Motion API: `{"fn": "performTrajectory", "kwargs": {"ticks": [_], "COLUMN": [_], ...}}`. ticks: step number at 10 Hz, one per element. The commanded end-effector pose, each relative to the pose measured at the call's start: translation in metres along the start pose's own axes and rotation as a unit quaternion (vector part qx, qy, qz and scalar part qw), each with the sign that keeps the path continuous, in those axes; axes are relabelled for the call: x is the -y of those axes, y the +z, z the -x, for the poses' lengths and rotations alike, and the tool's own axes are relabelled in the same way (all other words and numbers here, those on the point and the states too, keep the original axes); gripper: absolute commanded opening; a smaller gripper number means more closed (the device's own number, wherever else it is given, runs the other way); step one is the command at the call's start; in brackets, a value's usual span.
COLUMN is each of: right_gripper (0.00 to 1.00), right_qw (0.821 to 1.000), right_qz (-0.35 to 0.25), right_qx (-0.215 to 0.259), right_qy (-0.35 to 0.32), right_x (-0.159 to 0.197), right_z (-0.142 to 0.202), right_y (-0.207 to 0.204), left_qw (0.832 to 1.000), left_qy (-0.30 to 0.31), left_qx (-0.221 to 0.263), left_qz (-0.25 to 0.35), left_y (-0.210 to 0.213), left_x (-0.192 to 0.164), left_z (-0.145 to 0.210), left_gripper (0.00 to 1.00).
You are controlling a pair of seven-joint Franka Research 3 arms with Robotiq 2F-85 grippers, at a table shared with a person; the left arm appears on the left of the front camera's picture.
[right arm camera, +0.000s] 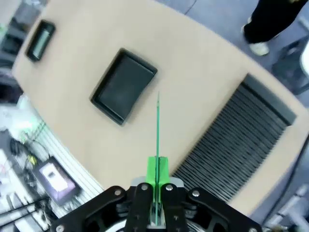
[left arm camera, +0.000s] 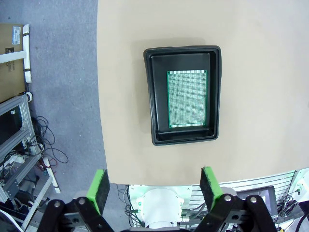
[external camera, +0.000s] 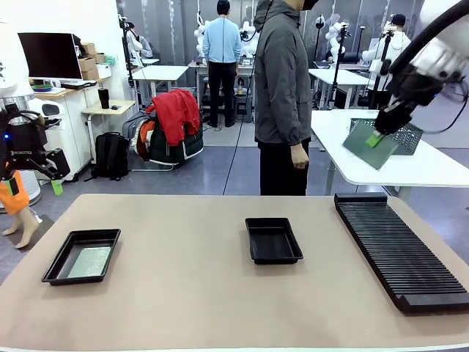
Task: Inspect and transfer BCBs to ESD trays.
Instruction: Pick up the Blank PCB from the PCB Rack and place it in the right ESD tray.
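One BCB [external camera: 89, 262] lies flat in the left ESD tray [external camera: 57, 268]. From above, that BCB [left arm camera: 187, 99] lies in its black tray [left arm camera: 154, 121], with my left gripper [left arm camera: 155, 188] open high over the table's edge. In the front view the left gripper [external camera: 44, 176] hangs at the far left. My right gripper [external camera: 377, 136] is raised at the upper right, shut on a second BCB [external camera: 362, 145]. That BCB [right arm camera: 158, 116] shows edge-on in the shut right gripper [right arm camera: 157, 169], high up to the right of an empty ESD tray [right arm camera: 124, 86]. The empty tray [external camera: 272, 240] sits mid-table.
A long black ribbed rack [external camera: 399, 249] lies along the table's right side, also seen as the rack [right arm camera: 241, 140] below the right wrist. A person [external camera: 282, 95] stands at the far edge, one hand [external camera: 298, 156] hanging. A grey wire basket [external camera: 407, 136] stands on a white table behind.
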State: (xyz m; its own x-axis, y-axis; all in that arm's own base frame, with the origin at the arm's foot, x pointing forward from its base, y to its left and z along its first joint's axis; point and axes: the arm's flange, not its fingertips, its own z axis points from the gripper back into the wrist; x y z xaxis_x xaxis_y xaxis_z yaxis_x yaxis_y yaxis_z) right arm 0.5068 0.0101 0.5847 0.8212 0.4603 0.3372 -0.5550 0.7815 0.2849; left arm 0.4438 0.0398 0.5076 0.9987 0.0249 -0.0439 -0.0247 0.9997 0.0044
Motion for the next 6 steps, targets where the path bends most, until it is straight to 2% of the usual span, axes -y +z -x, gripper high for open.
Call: {"fn": "performTrajectory", "kwargs": {"ticks": [1,3,6], "right_gripper": [0.03,0.03,0.03], "right_qw": [0.996,0.986,0.972], "right_qz": [-0.034,-0.087,-0.139], "right_qx": [0.052,0.078,0.076], "right_qy": [-0.064,-0.118,-0.171], "right_x": [-0.007,-0.013,-0.021], "right_z": [0.003,0.002,-0.003], "right_y": [-0.040,-0.093,-0.168], "left_qw": [1.000,1.000,1.000], "left_qy": [0.000,0.000,0.000], "left_qx": [0.003,0.003,0.003], "left_qz": [0.000,0.000,0.000], "left_y": [-0.001,-0.001,-0.001], "left_x": [0.000,0.000,0.000], "left_z": [0.000,0.000,0.000], "left_gripper": [1.00,1.00,1.00]}}
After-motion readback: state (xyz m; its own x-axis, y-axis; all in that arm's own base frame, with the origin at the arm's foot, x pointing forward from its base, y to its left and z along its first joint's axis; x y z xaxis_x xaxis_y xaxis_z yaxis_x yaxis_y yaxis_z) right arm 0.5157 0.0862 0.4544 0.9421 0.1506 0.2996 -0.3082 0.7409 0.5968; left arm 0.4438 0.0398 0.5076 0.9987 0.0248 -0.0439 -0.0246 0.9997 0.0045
